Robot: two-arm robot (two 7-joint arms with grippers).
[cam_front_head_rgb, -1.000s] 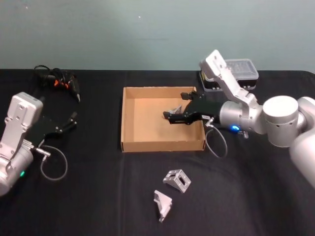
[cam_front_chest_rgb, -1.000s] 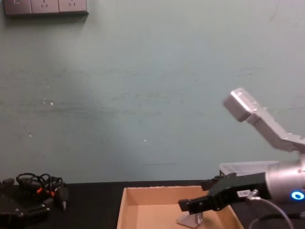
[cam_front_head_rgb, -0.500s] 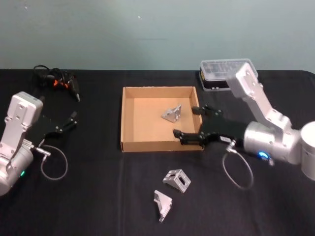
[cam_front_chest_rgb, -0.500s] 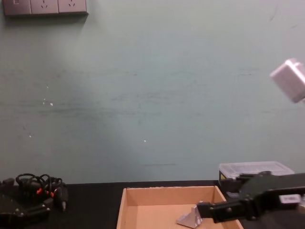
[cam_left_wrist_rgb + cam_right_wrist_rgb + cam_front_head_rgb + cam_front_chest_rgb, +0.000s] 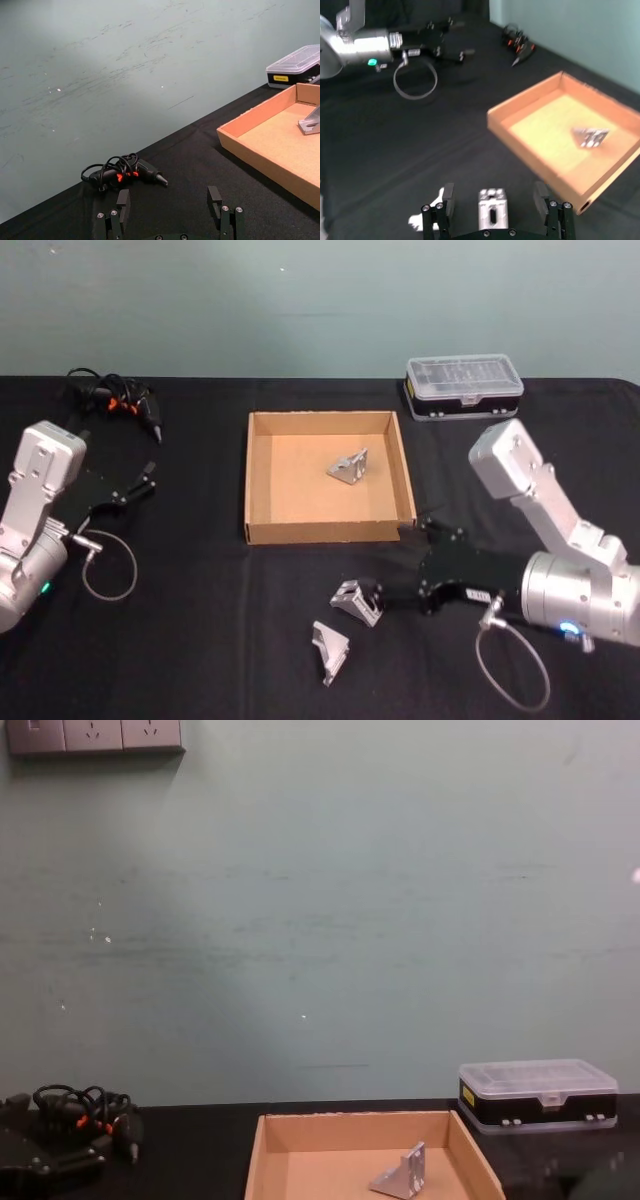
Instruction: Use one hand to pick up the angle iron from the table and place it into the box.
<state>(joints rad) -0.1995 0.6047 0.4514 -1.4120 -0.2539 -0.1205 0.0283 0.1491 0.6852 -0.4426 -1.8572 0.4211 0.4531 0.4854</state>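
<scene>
Tan cardboard box (image 5: 328,532) mid black table (image 5: 200,640), low walls; boxed angle iron (image 5: 348,468) inside, toward far right corner. Loose angle iron (image 5: 357,602) near front edge, below and ahead of spread fingers of right pincer (image 5: 393,565). Spare angle iron (image 5: 329,653) just beside. Left pincer (image 5: 148,478) idle at left edge, fingers apart.

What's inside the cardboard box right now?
One silver angle iron lies on the floor of the box, toward its back right corner. The near wall hides a thin strip of floor just behind it.
</scene>
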